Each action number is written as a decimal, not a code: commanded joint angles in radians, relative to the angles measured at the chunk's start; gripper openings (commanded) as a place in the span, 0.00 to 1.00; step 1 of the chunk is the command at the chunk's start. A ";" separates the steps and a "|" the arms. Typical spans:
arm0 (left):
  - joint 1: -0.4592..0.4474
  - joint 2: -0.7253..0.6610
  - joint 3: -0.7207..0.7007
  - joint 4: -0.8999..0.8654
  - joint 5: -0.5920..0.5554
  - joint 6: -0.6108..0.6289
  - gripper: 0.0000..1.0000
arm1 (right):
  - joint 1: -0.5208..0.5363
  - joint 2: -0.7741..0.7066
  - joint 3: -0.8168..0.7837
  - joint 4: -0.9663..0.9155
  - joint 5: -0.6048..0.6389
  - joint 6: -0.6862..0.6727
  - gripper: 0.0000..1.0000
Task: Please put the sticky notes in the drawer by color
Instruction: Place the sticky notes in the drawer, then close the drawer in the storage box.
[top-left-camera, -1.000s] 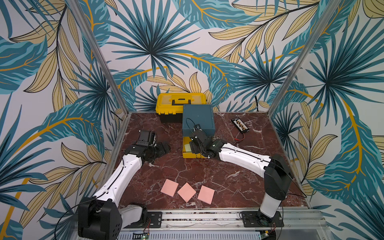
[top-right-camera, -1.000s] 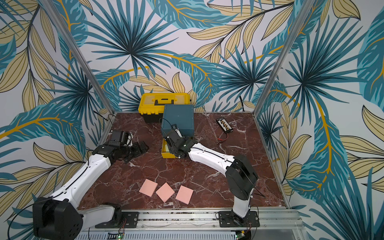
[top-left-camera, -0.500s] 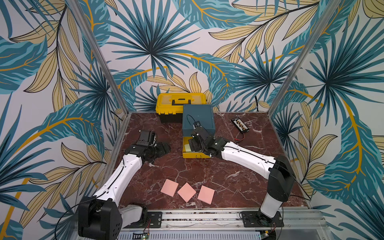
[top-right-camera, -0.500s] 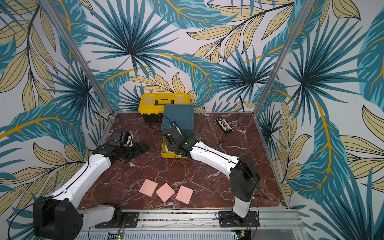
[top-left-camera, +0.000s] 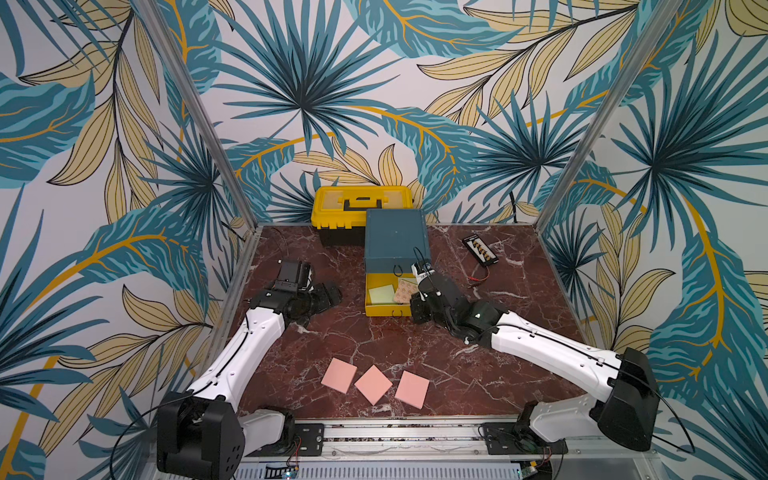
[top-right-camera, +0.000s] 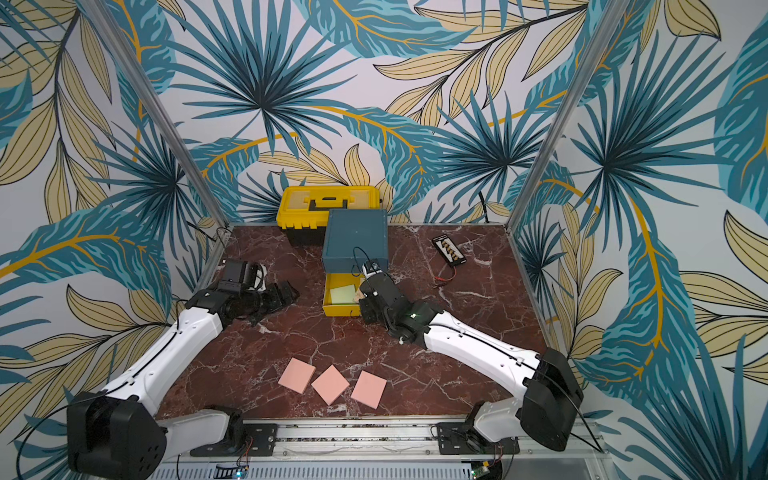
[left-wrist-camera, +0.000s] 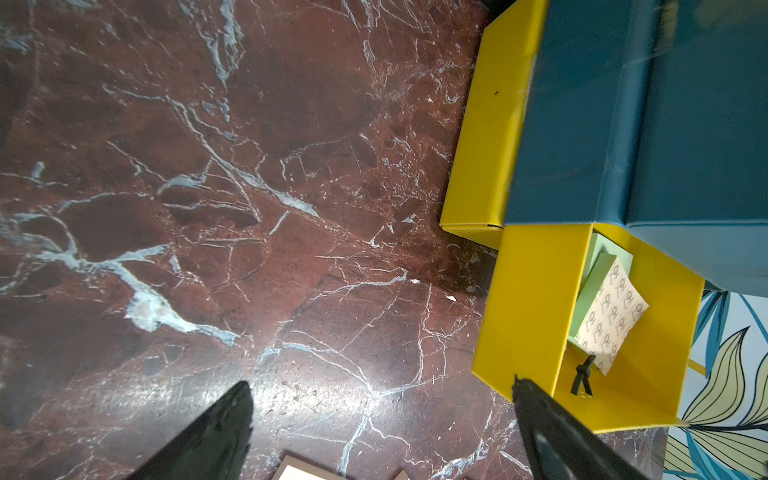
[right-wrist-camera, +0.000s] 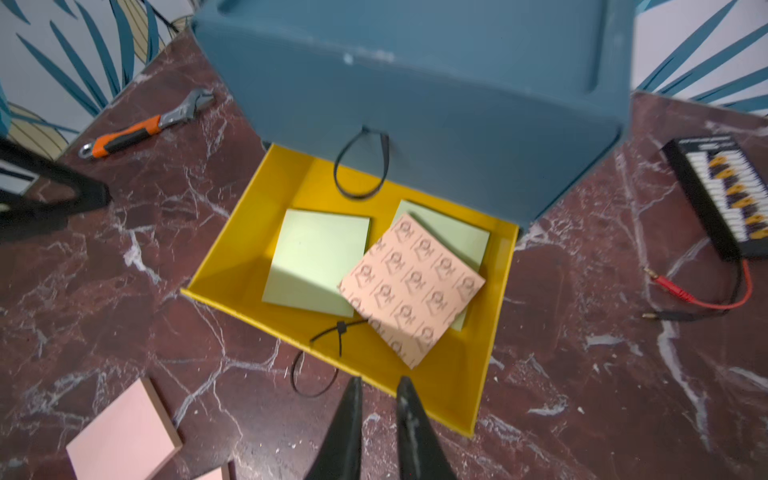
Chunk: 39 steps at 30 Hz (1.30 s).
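Note:
The teal drawer cabinet (top-left-camera: 395, 237) (top-right-camera: 356, 237) has its bottom yellow drawer (top-left-camera: 386, 311) (right-wrist-camera: 457, 382) pulled out. Inside lie two green sticky notes (right-wrist-camera: 316, 262) (right-wrist-camera: 453, 232), and on them a tilted pad showing a printed pinkish back (right-wrist-camera: 411, 286) (left-wrist-camera: 611, 316). Three pink sticky notes (top-left-camera: 338, 375) (top-left-camera: 373, 384) (top-left-camera: 412, 389) lie in a row near the front edge. My right gripper (right-wrist-camera: 379, 380) (top-left-camera: 412, 311) is at the drawer's front rim, its jaws nearly together and empty. My left gripper (left-wrist-camera: 380, 382) (top-left-camera: 332, 293) hovers open over bare table left of the drawer.
A yellow toolbox (top-left-camera: 361, 208) stands behind the cabinet against the back wall. A black connector board (top-left-camera: 480, 249) with red and black leads (right-wrist-camera: 706, 303) lies to the right. An orange-handled wrench (right-wrist-camera: 141, 129) lies beside the cabinet. Metal posts frame the back corners.
My right gripper has drawn back from over the open drawer to its front rim and its jaws have closed. The left arm has not moved.

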 joint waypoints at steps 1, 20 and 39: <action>0.007 0.001 0.006 0.024 0.012 0.006 0.99 | 0.019 -0.030 -0.081 0.051 -0.084 0.034 0.18; 0.007 -0.007 0.004 0.007 0.001 0.003 0.99 | 0.024 0.063 -0.291 0.504 0.024 0.058 0.17; 0.008 0.012 0.004 0.012 -0.006 0.005 0.99 | 0.023 0.264 -0.315 0.881 0.215 -0.011 0.14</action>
